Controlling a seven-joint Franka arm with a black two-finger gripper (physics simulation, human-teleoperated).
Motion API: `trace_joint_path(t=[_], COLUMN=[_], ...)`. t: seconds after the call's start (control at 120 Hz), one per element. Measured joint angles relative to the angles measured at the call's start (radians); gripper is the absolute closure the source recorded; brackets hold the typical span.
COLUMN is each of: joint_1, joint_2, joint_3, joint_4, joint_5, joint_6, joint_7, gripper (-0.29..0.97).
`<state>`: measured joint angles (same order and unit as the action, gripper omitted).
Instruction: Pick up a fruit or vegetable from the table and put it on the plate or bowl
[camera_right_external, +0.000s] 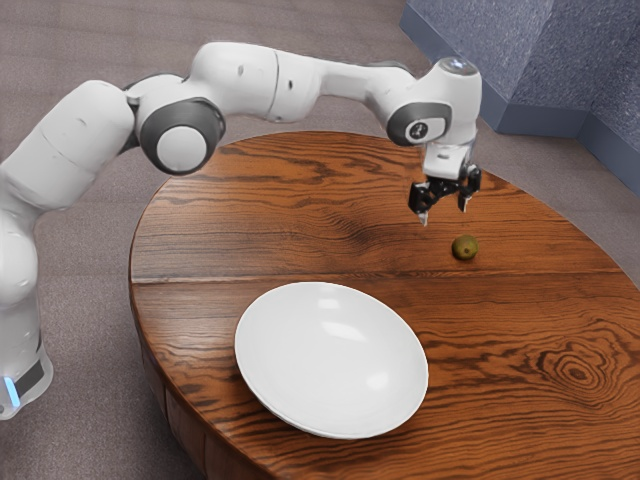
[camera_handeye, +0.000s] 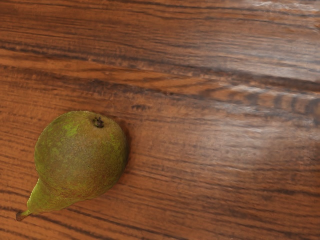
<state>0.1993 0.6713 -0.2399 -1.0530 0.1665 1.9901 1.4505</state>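
Open table (camera_right_external: 300, 200) between pear (camera_right_external: 465, 247) and plate (camera_right_external: 330, 358)

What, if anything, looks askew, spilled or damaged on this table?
Nothing stands out. The pear lies whole on its side on the wooden table, apart from the white plate, which sits flat. The gripper hangs open above the wood, just to the exterior view's left of the pear.

The white arm (camera_right_external: 300, 80) reaches in from the exterior view's left, wrist bent straight down. Its black gripper (camera_right_external: 445, 213) hangs above the pear (camera_right_external: 465, 247), slightly to the pear's left in that view, fingers parted with nothing between them
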Motion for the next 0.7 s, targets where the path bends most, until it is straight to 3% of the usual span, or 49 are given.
trace_joint_path(t=[0.242, 0.7], joint_1=[-0.022, 0.001], joint_2=[0.029, 0.072], joint_3=[-0.026, -0.025], joint_4=[0.005, 0.037], joint_5=[0.139, 0.189], joint_6=[-0.002, 0.066], joint_7=[0.124, 0.249], gripper=[0.00, 0.00])
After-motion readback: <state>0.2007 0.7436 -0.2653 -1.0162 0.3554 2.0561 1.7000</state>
